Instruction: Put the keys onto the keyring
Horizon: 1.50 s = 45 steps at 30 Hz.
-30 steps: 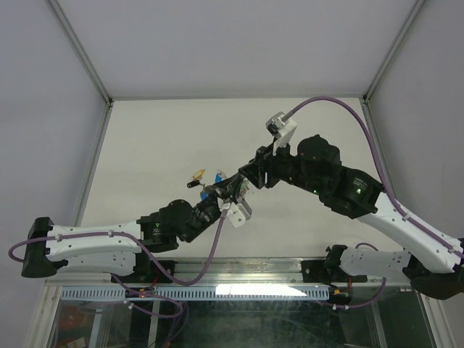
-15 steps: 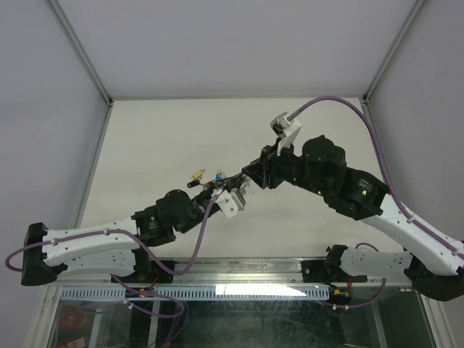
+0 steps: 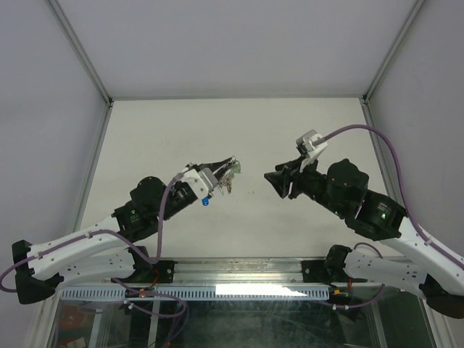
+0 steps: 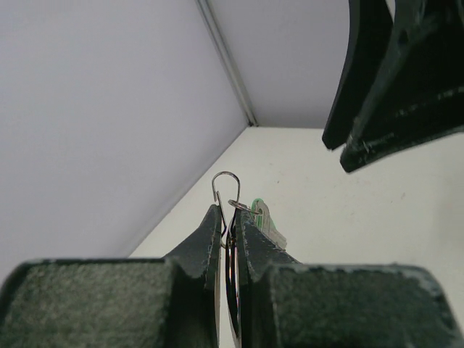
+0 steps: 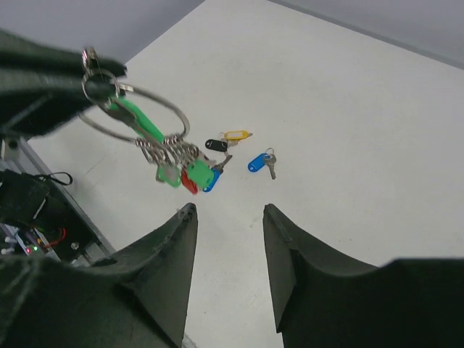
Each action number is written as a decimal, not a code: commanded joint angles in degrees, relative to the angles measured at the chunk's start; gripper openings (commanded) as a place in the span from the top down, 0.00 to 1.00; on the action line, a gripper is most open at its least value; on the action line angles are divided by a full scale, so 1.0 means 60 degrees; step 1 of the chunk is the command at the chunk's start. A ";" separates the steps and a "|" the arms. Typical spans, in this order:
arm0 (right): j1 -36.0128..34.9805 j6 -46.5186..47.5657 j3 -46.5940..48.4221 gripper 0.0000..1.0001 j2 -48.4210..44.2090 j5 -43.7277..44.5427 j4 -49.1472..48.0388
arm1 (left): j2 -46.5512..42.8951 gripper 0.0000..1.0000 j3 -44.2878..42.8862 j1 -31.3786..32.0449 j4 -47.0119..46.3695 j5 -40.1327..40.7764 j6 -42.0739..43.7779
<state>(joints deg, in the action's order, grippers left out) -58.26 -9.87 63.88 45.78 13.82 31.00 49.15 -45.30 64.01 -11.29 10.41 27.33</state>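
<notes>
Keyring (image 5: 185, 123): thin round silver wire

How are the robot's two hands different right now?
The left gripper is shut, pinching the keyring; the right gripper is open and holds nothing. Keys dangle from the left gripper's ring; nothing hangs from the right gripper. Both are dark and two-fingered.

From the top view you can't tell the keys in the bunch (image 3: 227, 172) apart; they are too small. The left arm (image 3: 145, 206) hides the loose black key (image 5: 215, 144) and yellow key (image 5: 236, 135). In the left wrist view the keyring (image 4: 229, 246) is mostly buried between the fingers of the left gripper (image 4: 229, 212), and the green key (image 4: 262, 217) is half hidden. In the right wrist view that gripper is blurred and cut off at the left edge.
</notes>
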 commanded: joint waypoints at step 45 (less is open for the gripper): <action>-0.0002 0.2864 -0.2122 1.00 -0.0574 -0.5037 -0.5885 | -0.0858 0.92 -0.1238 -0.1390 -0.0613 -0.5566 -0.2138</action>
<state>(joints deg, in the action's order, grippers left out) -58.22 7.62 46.65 44.71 -19.22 -5.96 45.89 -50.98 56.51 -11.38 -24.62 15.11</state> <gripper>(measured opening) 0.026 0.043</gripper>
